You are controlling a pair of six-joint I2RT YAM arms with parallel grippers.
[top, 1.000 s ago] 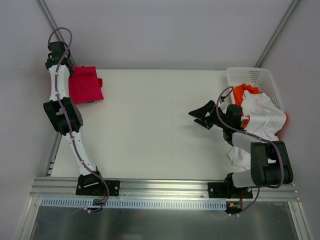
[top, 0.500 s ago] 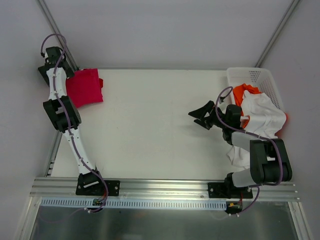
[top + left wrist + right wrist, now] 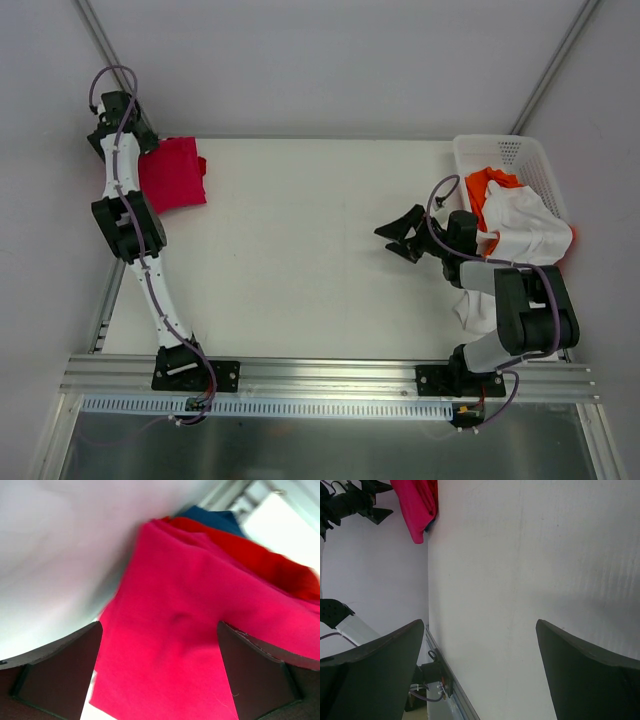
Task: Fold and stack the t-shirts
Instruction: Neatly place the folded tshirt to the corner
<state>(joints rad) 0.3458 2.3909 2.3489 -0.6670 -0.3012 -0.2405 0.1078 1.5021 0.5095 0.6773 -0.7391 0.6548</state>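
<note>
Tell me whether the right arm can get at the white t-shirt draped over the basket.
Probably yes. The white t-shirt lies uncovered, spilling from the basket beside that arm. The right gripper is open and empty, but it points away from the shirt, so it must swing back.

A white bench point(image 3: 300, 250) fills the middle of the overhead view, its top matt and plain. On the bench's far right corner sits a white plastic lattice basket point(image 3: 523, 152), its long side lying along the bench's right edge. A ribbed aluminium rail point(image 3: 330, 372) runs along the bench's near edge, with a slotted white cable duct point(image 3: 330, 407) just nearer than it. From the bench's far corners two grey metal struts point(image 3: 93, 25) slant away against pale grey walls point(image 3: 330, 60).
</note>
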